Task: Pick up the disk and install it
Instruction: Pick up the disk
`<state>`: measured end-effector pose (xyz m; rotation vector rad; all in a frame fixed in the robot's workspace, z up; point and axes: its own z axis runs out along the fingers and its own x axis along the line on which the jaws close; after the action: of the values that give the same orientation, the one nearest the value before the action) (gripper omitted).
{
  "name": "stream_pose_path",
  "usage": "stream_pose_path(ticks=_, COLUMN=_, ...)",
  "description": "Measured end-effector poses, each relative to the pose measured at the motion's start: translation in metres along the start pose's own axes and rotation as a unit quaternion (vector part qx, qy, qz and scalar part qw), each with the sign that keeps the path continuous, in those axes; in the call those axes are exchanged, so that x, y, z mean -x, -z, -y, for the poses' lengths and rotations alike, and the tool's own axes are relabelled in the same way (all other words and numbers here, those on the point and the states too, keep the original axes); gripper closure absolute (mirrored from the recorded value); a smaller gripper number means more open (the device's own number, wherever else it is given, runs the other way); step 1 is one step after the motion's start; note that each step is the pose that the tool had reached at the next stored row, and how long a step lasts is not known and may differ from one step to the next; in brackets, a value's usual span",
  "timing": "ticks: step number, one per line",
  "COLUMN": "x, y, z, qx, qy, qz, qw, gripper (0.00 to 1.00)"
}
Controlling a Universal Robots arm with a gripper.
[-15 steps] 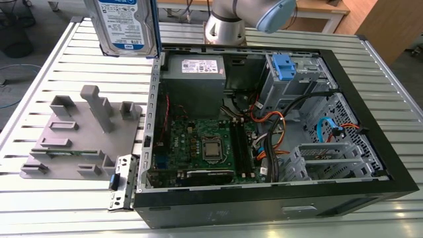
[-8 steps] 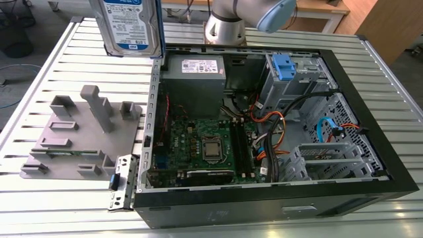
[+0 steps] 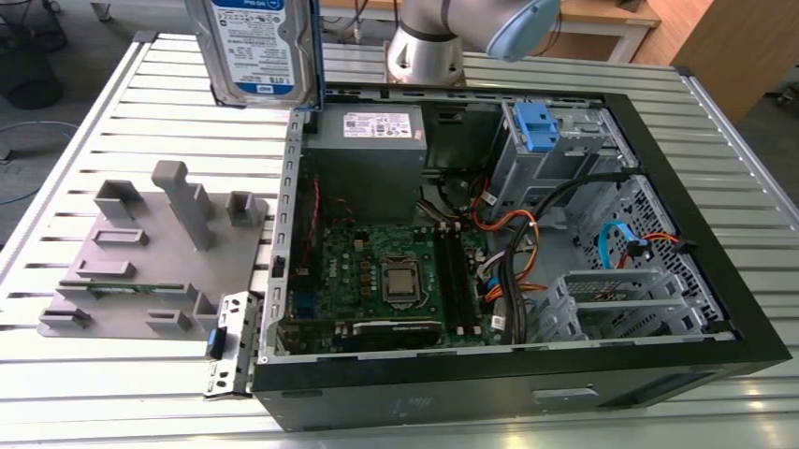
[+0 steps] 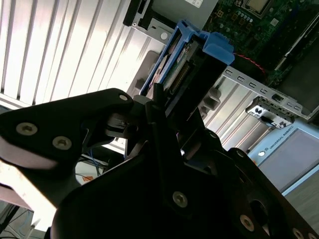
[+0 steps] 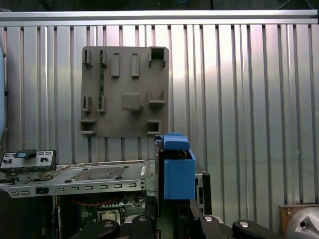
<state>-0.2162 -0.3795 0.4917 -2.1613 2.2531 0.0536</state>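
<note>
Above a corner of the open computer case [image 3: 500,393], the disk [image 3: 262,47] is held aloft, clamped by the gripper [image 4: 167,107] closed across its blue bracket [image 4: 219,52], and is judged rigid, moderately heavy and shock-sensitive, best taken by the bracket's stiff sides.

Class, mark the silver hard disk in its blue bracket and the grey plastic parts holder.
The silver hard disk [image 3: 262,42]: exterior view, on its white-and-blue label.
The grey plastic parts holder [image 3: 168,267]: exterior view, on its flat base.
</note>
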Motion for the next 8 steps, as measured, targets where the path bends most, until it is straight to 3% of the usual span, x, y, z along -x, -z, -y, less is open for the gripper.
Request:
stream_pose_path(ticks=3, x=0.0002, y=0.0001, z=0.0041, qx=0.0, qy=0.0, qz=-0.0001, qw=1.0, gripper=0.65)
stream_pose_path(ticks=8, x=0.0002, y=0.0001, z=0.0057, qx=0.0, qy=0.0, qz=0.0, qw=1.0, gripper=0.65)
